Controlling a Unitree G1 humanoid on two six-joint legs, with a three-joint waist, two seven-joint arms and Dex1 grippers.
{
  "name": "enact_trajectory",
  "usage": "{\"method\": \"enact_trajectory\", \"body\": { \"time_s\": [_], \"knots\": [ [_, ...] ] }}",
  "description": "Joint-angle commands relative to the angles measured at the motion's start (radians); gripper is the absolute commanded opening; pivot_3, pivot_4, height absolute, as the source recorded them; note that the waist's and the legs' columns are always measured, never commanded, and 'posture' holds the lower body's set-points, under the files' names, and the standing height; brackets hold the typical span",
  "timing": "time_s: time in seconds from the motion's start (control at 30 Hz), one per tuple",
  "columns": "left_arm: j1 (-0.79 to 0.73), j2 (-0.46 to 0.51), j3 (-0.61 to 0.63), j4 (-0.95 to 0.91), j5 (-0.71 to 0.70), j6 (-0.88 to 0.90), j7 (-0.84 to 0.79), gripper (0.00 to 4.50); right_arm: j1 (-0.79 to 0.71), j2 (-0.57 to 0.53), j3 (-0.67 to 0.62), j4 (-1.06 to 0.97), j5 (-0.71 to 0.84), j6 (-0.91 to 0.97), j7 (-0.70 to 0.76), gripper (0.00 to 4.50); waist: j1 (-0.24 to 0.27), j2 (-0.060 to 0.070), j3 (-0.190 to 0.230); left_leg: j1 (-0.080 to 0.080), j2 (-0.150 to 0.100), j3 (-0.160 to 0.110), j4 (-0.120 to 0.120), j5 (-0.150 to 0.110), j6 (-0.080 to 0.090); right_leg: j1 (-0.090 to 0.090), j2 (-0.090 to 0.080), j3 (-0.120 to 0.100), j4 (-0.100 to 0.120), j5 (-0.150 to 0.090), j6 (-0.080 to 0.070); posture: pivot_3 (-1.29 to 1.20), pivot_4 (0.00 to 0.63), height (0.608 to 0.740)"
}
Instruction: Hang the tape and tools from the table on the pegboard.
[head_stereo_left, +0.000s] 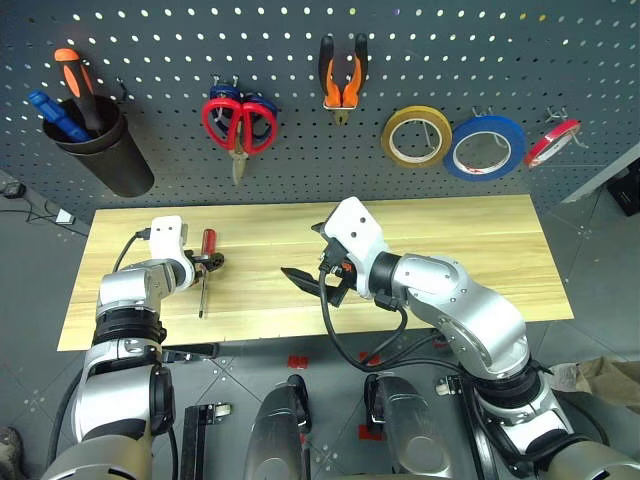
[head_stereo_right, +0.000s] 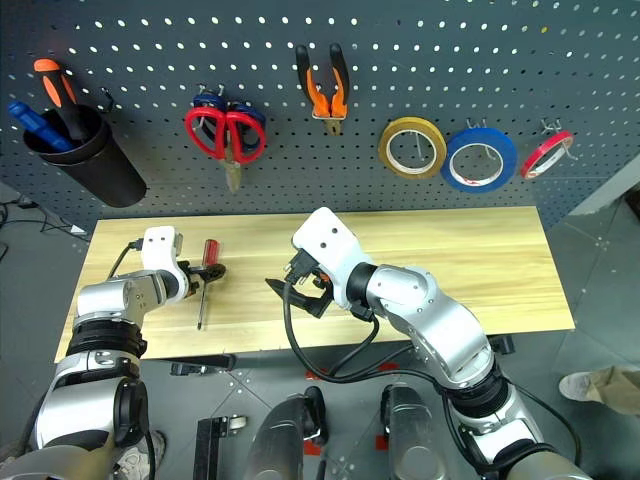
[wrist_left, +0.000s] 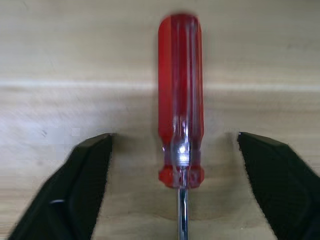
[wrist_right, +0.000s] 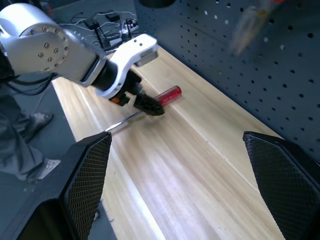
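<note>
Left tool (wrist_left: 175, 190): jaws apart, one black finger (wrist_left: 75, 185) on each side of the red-handled screwdriver (wrist_left: 180, 100), with a clear gap to the handle both sides. Nothing gripped yet. It straddles the lower end of the handle, near the collar where the shaft starts.

Screwdriver lies flat on the worktop (head_stereo_left: 450, 250), handle toward the pegboard (head_stereo_left: 420, 60), shaft toward the near edge, at the worktop's left end.

Right tool (head_stereo_left: 305, 280): wide open, empty, hovering over the middle of the worktop and pointing across toward the left arm. Touches nothing.

Step in hand, as I read it: grasping the last item. Already on the pegboard: red-handled scissors (head_stereo_left: 240, 125), with a blue-handled pair on the same spot, orange-and-black pliers (head_stereo_left: 343, 80), blue tape ring (head_stereo_left: 485, 147) between a yellow roll (head_stereo_left: 416, 136) and a red roll (head_stereo_left: 552, 142). The screwdriver is the one task thing left on the worktop.

Next move probably calls for:
- closing square on the handle, no tilt; it's round and smooth, so it could roll or slip out sideways
- lifting clear, then carrying it to the board
- the black cup (head_stereo_left: 105, 150) at top left, holding orange and blue screwdrivers, looks the likely place; can't tell if a free hook suits it.
</note>
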Motion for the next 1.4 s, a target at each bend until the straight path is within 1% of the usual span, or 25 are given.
{"method": "enact_trajectory", "body": {
  "time_s": [0.03, 0.23, 0.27, 0.3, 0.33, 0.37, 0.43, 0.5, 0.53, 0.57, 0.6, 0.7, 0.8, 0.93, 1.0, 1.07, 1.23, 1.3, 1.4],
  "knots": [
    [-0.015, 0.021, -0.021, 0.053, 0.009, -0.045, -0.044, 2.92, -0.017, -0.002, 0.004, -0.029, 0.005, -0.002, -0.002, 4.5, 0.0, 0.0, 0.0, 0.0, 0.0, 0.0, 0.0, 0.0, 0.0, 0.0, 0.0, 0.0, 0.0, 0.0, 0.0, -0.26, 0.419, 0.74],
    [-0.014, 0.036, -0.065, 0.076, 0.04, -0.146, -0.092, 0.94, -0.016, -0.027, 0.01, -0.019, -0.002, -0.022, 0.005, 4.5, 0.0, 0.0, 0.0, 0.0, 0.0, 0.001, 0.0, 0.0, 0.0, 0.0, 0.0, 0.0, -0.001, 0.0, 0.0, -0.27, 0.391, 0.74],
    [0.003, 0.047, -0.071, 0.042, 0.044, -0.174, -0.109, 0.86, -0.011, -0.037, 0.007, -0.021, -0.003, -0.029, 0.009, 4.5, -0.001, 0.0, 0.0, 0.0, 0.0, 0.001, 0.0, 0.0, 0.0, 0.0, 0.0, 0.0, 0.0, 0.0, 0.0, -0.27, 0.374, 0.74],
    [0.015, 0.054, -0.077, 0.017, 0.046, -0.195, -0.122, 0.86, -0.009, -0.044, 0.005, -0.023, -0.003, -0.034, 0.011, 4.5, -0.003, -0.001, 0.0, 0.0, 0.0, 0.001, 0.0, 0.0, 0.0, 0.0, 0.0, 0.0, -0.001, 0.0, 0.0, -0.27, 0.374, 0.74],
    [0.039, 0.067, -0.091, -0.029, 0.055, -0.217, -0.145, 0.86, -0.002, -0.058, 0.003, -0.022, -0.008, -0.056, 0.018, 4.5, -0.006, -0.001, -0.001, 0.0, 0.0, 0.001, 0.0, 0.0, 0.0, 0.0, 0.0, 0.0, -0.001, 0.0, 0.0, -0.27, 0.346, 0.74],
    [0.07, 0.079, -0.1, -0.088, 0.061, -0.243, -0.162, 0.86, 0.005, -0.071, -0.001, -0.028, -0.01, -0.073, 0.024, 4.5, -0.008, -0.002, -0.001, 0.0, 0.0, 0.001, -0.001, 0.0, 0.0, 0.0, 0.0, 0.0, -0.001, 0.0, 0.0, -0.27, 0.346, 0.74],
    [0.143, 0.089, -0.095, -0.228, 0.054, -0.3, -0.173, 0.86, 0.023, -0.101, -0.005, -0.03, -0.024, -0.135, 0.039, 4.5, -0.011, -0.003, -0.003, -0.001, 0.0, 0.001, -0.001, 0.0, 0.0, 0.0, 0.0, 0.0, -0.002, 0.0, 0.0, -0.27, 0.315, 0.74],
    [0.224, 0.086, -0.06, -0.388, 0.02, -0.315, -0.172, 0.86, 0.041, -0.116, -0.014, -0.042, -0.034, -0.209, 0.046, 4.5, -0.012, -0.003, -0.003, -0.001, 0.0, 0.001, -0.001, 0.0, 0.0, 0.0, -0.001, 0.0, -0.002, 0.0, 0.0, -0.27, 0.307, 0.74],
    [0.28, 0.083, -0.032, -0.491, 0.0, -0.321, -0.168, 0.86, 0.049, -0.125, -0.025, -0.057, -0.02, -0.236, 0.064, 4.5, -0.014, -0.004, -0.004, -0.001, 0.0, 0.001, -0.001, 0.0, 0.0, 0.0, -0.001, 0.0, -0.002, 0.0, 0.0, -0.28, 0.294, 0.74],
    [0.316, 0.08, -0.016, -0.556, -0.012, -0.326, -0.162, 0.86, 0.055, -0.133, -0.033, -0.062, -0.01, -0.258, 0.079, 4.5, -0.016, -0.004, -0.004, -0.001, 0.0, 0.0, -0.001, 0.0, 0.0, 0.0, -0.001, 0.0, -0.002, 0.0, 0.0, -0.28, 0.283, 0.74],
    [0.381, 0.073, 0.023, -0.669, -0.028, -0.346, -0.148, 0.86, 0.058, -0.133, -0.062, -0.079, 0.029, -0.258, 0.101, 4.5, -0.02, -0.005, -0.005, -0.001, 0.0, 0.0, -0.001, 0.0, 0.0, 0.0, -0.001, 0.0, -0.002, 0.0, 0.0, -0.27, 0.278, 0.74],
    [0.511, 0.05, 0.107, -0.905, -0.057, -0.389, -0.106, 0.86, 0.058, -0.122, -0.136, -0.101, 0.1, -0.256, 0.12, 4.5, -0.027, -0.007, -0.008, -0.001, 0.0, -0.001, -0.001, 0.0, 0.0, 0.001, -0.001, -0.001, -0.002, 0.0, 0.0, -0.26, 0.259, 0.74],
    [0.575, 0.039, 0.185, -1.085, -0.064, -0.385, -0.043, 0.86, 0.058, -0.107, -0.203, -0.119, 0.165, -0.245, 0.12, 4.5, -0.026, -0.009, -0.016, -0.001, 0.0, -0.002, -0.001, 0.0, -0.001, 0.002, -0.001, -0.003, -0.001, 0.0, 0.0, -0.24, 0.242, 0.74],
    [0.535, 0.035, 0.242, -1.194, -0.094, -0.359, 0.03, 0.86, 0.048, -0.126, -0.234, -0.115, 0.197, -0.229, 0.12, 4.5, -0.023, -0.01, -0.032, -0.001, 0.0, -0.003, -0.001, 0.0, 0.0, 0.003, -0.001, -0.003, 0.0, 0.001, -0.001, -0.22, 0.228, 0.74],
    [0.487, 0.037, 0.25, -1.206, -0.101, -0.352, 0.063, 0.86, 0.034, -0.131, -0.245, -0.101, 0.205, -0.215, 0.103, 4.5, -0.021, -0.012, -0.042, -0.001, -0.001, -0.003, -0.001, 0.0, 0.0, 0.003, -0.001, -0.003, 0.0, 0.001, 0.0, -0.22, 0.221, 0.74],
    [0.408, 0.04, 0.256, -1.193, -0.109, -0.349, 0.101, 0.86, 0.016, -0.134, -0.248, -0.09, 0.196, -0.188, 0.075, 4.5, -0.02, -0.013, -0.048, -0.001, -0.001, -0.003, 0.0, 0.0, 0.0, 0.003, -0.001, -0.003, 0.0, 0.001, 0.0, -0.22, 0.213, 0.74],
    [0.173, 0.08, 0.252, -1.066, -0.119, -0.372, 0.151, 0.86, -0.017, -0.108, -0.251, -0.092, 0.208, -0.132, 0.022, 4.5, -0.02, -0.017, -0.059, -0.001, -0.001, -0.003, 0.001, 0.0, 0.0, 0.002, 0.0, -0.003, 0.002, 0.002, 0.0, -0.23, 0.206, 0.74],
    [0.092, 0.097, 0.237, -0.997, -0.096, -0.408, 0.165, 0.86, -0.022, -0.1, -0.245, -0.098, 0.211, -0.123, 0.013, 4.5, -0.022, -0.017, -0.065, -0.001, -0.001, -0.003, 0.0, 0.0, 0.0, 0.002, 0.0, -0.003, 0.002, 0.002, 0.0, -0.24, 0.2, 0.74],
    [-0.049, 0.113, 0.192, -0.836, -0.045, -0.514, 0.184, 0.86, -0.038, -0.067, -0.243, -0.092, 0.221, -0.109, -0.012, 4.5, -0.024, -0.017, -0.067, -0.001, -0.001, -0.002, 0.001, 0.001, 0.0, 0.002, 0.0, -0.002, 0.001, 0.002, 0.0, -0.25, 0.197, 0.74]
  ]
}}
